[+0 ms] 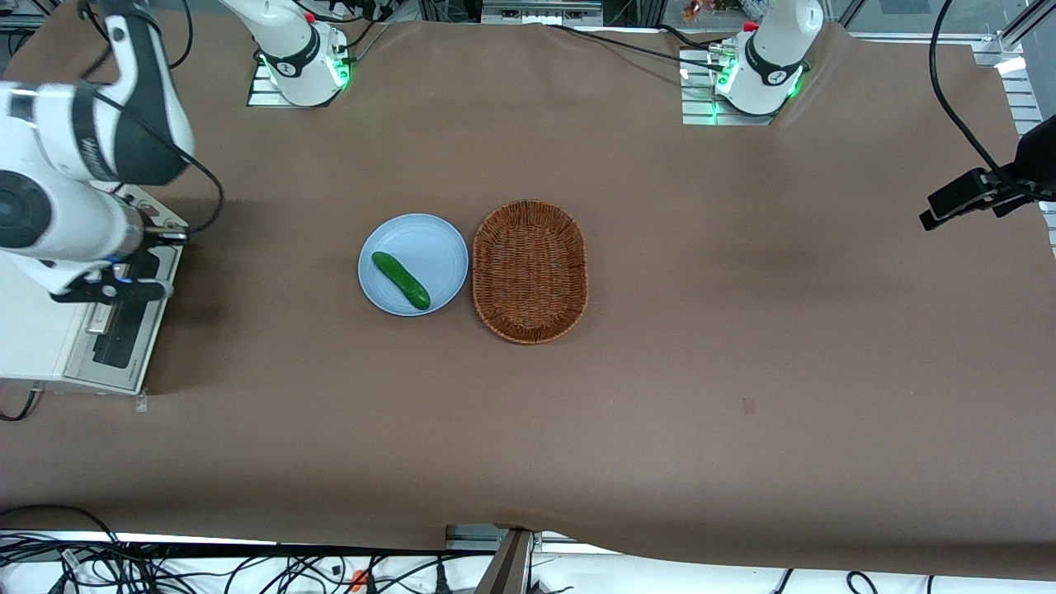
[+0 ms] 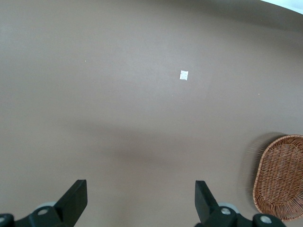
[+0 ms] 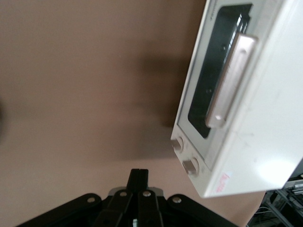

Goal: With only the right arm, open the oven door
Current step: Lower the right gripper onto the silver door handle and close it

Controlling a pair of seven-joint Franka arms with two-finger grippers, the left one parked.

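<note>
The cream-white toaster oven [image 1: 33, 338] stands at the working arm's end of the table. Its oven door [image 1: 122, 330], a silver frame with a dark glass window, lies flat against the oven's front. In the right wrist view the door [image 3: 211, 80] shows with its silver bar handle [image 3: 230, 80]. The right arm [image 1: 58, 206] hangs over the oven. Its black gripper [image 1: 124, 289] is above the door, apart from it, shut and empty. The right wrist view shows the gripper [image 3: 138, 176] with its fingers pressed together, away from the handle.
Two round knobs [image 3: 184, 156] sit on the panel beside the door. A light blue plate [image 1: 441, 247] with a green cucumber [image 1: 401, 280] lies mid-table, next to a brown wicker basket [image 1: 530, 271]. The basket also shows in the left wrist view [image 2: 281, 177].
</note>
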